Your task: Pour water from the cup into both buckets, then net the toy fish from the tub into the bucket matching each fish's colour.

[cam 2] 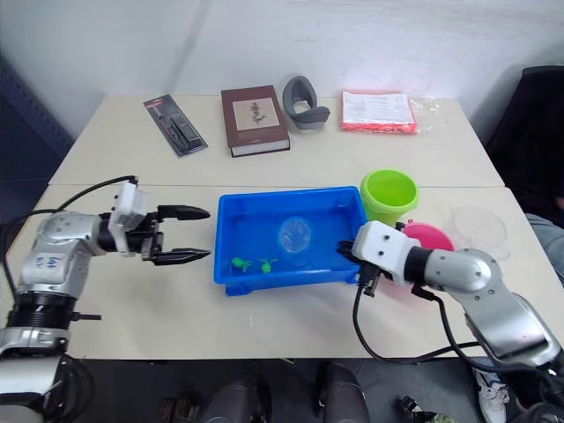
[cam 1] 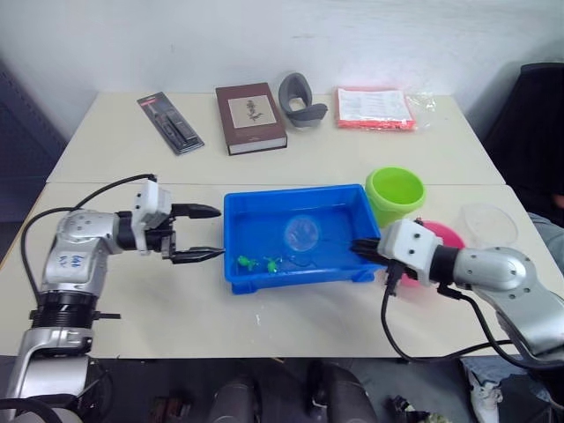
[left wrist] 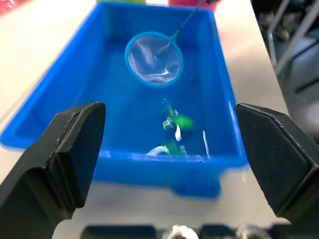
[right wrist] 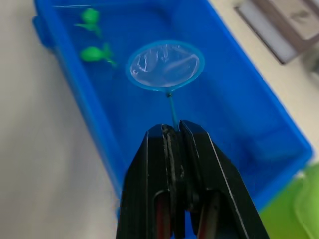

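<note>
On the bench (cam 1: pixel 264 326), the netting stage is judged underway, with pouring apparently done. Two green toy fish (cam 1: pixel 258 263) are left in the tub (cam 1: pixel 295 275); no pink ones are seen there. Just beyond it stand the green bucket (cam 1: pixel 395 192) and pink bucket (cam 1: pixel 449 236), contents hidden. The cup (cam 1: pixel 487 223) is set aside. A net (right wrist: pixel 165 65) is clenched in the right gripper (right wrist: pixel 175 130); the left gripper (cam 1: pixel 203 233) has its jaws released.

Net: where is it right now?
The net hangs inside the blue tub, near its middle, its thin handle clamped in the right gripper at the tub's right end. Two green toy fish lie to its left, by the near wall.
</note>
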Robot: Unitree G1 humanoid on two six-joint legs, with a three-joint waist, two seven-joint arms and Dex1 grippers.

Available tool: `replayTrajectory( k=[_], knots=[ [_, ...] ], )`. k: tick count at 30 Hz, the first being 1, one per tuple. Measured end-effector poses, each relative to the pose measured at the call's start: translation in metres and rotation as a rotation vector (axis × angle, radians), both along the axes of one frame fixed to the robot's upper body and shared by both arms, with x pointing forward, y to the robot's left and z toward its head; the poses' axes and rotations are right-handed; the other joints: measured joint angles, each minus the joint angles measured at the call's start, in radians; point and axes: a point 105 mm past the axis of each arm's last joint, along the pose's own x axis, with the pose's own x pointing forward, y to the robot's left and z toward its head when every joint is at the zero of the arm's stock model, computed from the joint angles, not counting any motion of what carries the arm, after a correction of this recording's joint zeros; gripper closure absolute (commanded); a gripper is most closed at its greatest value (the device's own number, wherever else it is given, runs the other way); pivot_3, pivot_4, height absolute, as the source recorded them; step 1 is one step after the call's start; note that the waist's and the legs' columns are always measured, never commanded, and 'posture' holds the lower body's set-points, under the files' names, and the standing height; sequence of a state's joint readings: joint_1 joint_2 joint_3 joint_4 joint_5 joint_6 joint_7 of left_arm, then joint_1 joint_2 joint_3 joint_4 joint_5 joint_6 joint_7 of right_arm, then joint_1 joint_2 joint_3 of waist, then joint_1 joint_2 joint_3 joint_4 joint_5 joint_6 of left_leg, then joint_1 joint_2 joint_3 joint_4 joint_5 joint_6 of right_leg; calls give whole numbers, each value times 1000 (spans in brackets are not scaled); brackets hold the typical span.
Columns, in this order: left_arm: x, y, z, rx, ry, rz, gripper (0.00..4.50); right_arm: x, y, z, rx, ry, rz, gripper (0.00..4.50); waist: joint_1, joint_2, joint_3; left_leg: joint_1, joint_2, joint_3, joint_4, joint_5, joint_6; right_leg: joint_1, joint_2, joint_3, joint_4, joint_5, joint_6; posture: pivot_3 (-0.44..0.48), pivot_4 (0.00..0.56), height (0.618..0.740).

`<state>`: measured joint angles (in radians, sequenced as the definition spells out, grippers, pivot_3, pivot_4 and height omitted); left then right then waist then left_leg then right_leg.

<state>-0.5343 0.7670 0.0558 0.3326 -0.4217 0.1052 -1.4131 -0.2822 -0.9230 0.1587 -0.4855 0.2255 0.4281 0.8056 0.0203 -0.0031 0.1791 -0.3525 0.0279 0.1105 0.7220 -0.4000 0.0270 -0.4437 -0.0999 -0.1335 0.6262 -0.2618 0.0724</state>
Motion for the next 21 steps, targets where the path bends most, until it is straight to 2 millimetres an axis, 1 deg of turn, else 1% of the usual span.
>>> replayTrajectory(
  k=[2,6,9,14,17,19,21],
  knots=[
    [-4,4,-2,24,8,-14,43,5,3,-2,-66,-4,17,4500,3,0,0,0,0,0,0,0,0,0,0,-1,0,0,0,0,150,740],
    [-4,5,-4,32,16,-17,43,13,5,-11,-171,13,54,4500,0,0,0,0,0,1,0,0,0,0,1,-1,0,0,0,0,150,740],
    [-5,4,-5,35,16,-19,43,19,9,-11,-209,16,84,4500,-5,0,0,0,1,1,0,0,0,0,1,-1,0,0,0,0,150,740],
    [-8,5,-12,35,38,-11,43,17,25,-13,-145,99,152,4500,-18,0,0,0,1,1,0,0,0,0,1,-2,0,0,0,0,150,740],
    [-9,5,-14,36,40,-6,43,10,37,-16,-63,187,207,4500,-21,0,0,0,1,1,-1,0,0,0,1,-2,0,0,0,0,150,740],
    [-10,5,-14,37,38,-5,43,8,39,-15,-31,210,219,4500,-21,0,0,0,1,0,0,0,0,0,1,-2,0,0,0,0,150,740],
    [-10,5,-14,36,33,1,43,8,36,-12,-11,218,214,4500,-20,0,0,0,0,0,0,0,0,0,1,-2,0,0,0,0,150,740]
  ],
)
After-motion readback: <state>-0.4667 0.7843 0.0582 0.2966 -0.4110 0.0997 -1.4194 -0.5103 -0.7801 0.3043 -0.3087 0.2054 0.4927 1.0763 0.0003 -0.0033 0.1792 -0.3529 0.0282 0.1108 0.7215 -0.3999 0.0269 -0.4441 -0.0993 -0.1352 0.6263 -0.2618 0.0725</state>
